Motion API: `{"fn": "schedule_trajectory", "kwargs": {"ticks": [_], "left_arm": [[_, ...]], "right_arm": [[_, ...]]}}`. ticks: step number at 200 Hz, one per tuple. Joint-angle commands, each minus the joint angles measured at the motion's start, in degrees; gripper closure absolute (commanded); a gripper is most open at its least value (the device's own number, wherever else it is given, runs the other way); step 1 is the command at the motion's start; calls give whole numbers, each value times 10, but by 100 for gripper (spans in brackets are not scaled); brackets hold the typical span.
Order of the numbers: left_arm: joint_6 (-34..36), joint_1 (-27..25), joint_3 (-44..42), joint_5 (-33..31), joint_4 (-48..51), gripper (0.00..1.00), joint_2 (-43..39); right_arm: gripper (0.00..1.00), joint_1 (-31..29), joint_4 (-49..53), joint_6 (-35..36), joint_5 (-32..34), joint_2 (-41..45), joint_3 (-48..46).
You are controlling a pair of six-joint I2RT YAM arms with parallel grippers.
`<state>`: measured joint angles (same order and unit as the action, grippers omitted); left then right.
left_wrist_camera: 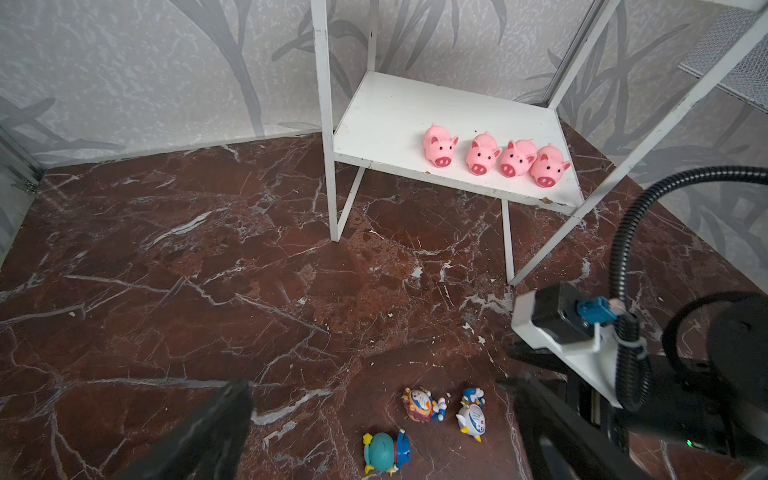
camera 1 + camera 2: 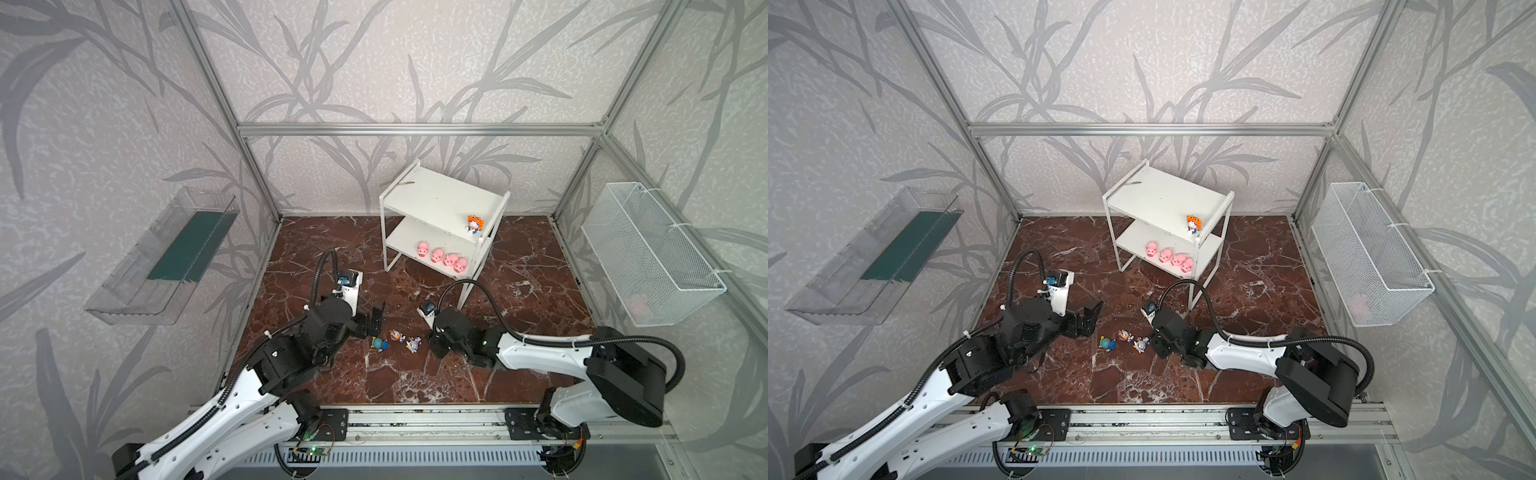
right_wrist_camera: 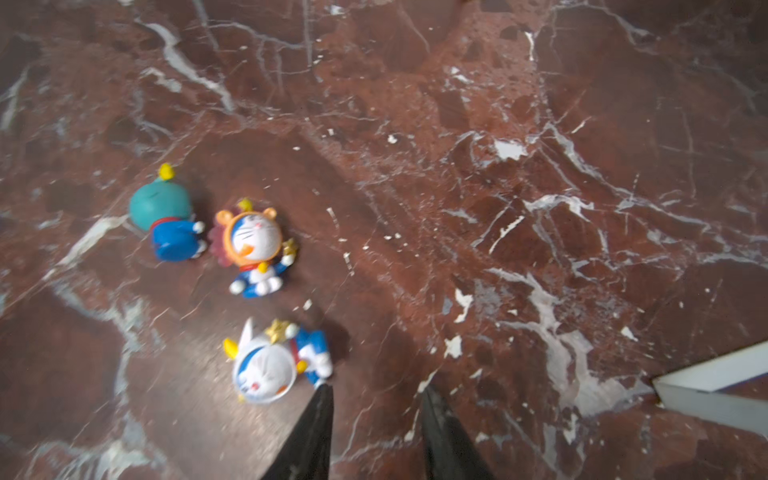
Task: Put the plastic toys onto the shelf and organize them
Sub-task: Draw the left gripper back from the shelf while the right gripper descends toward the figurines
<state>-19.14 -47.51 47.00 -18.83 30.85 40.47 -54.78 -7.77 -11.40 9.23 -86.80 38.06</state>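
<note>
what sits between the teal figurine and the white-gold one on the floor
The brown-maned figurine lies between them, slightly nearer the shelf, in both top views.

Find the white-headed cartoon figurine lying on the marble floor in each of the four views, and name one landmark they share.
Top view: white-headed figurine on the floor, low centre.
Top view: same spot.
Left wrist: beside the lion-maned figurine.
Right wrist: just off the right gripper.
Shared landmark: the lion-maned figurine, its neighbour in all four.
</note>
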Motion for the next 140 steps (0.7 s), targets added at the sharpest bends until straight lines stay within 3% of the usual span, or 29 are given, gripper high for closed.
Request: {"fn": "schedule_trajectory", "kwargs": {"ticks": [1, 64, 140], "left_arm": [[-6, 6, -4, 0, 8, 1, -4], [-1, 17, -2, 1, 14, 1, -1], [9, 35, -6, 34, -18, 1, 29]], "right_arm": [[64, 13, -30, -5, 1, -42, 35], [67, 16, -10, 14, -42, -97, 63], [67, -3, -19, 37, -88, -41, -15]]}}
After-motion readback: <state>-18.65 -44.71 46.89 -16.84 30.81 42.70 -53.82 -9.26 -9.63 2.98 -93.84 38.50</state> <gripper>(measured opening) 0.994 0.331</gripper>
